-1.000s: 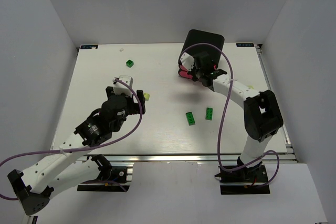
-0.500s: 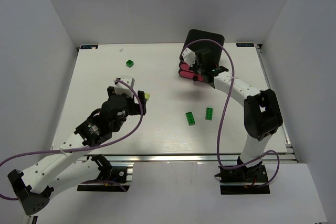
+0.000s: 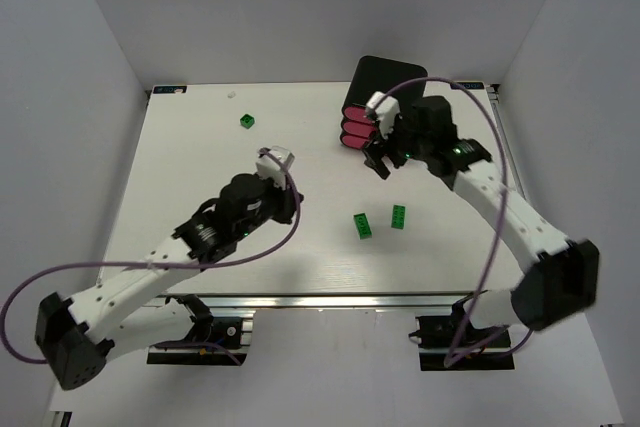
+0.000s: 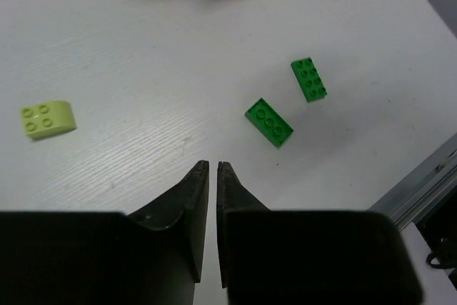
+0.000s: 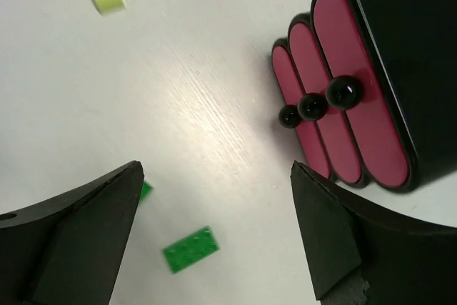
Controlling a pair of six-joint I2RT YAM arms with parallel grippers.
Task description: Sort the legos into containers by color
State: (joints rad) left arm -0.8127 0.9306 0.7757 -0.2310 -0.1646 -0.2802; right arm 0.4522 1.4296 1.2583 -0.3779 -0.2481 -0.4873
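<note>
Green cube [image 3: 247, 121]: left of centre, toward back of table. Left gripper [image 4: 212, 169]: mid-table, fingers almost together, holding nothing; lime block [image 4: 47, 119] lies close by. Two flat green bricks [image 3: 362, 226]: near centre, side by side, not touching. Right gripper [image 5: 216, 169]: fingers wide apart, empty, near three pink drawers [image 5: 335, 119] in black cabinet [image 3: 390, 77], far right.

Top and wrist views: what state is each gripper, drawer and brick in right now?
left gripper: nearly shut, nothing held.
right gripper: wide open, empty.
pink drawers: all three look pushed in.
first flat green brick: loose on the table, studs up.
second flat green brick: same.
lime block: loose, studs up.
green cube: loose, unsorted.
</note>
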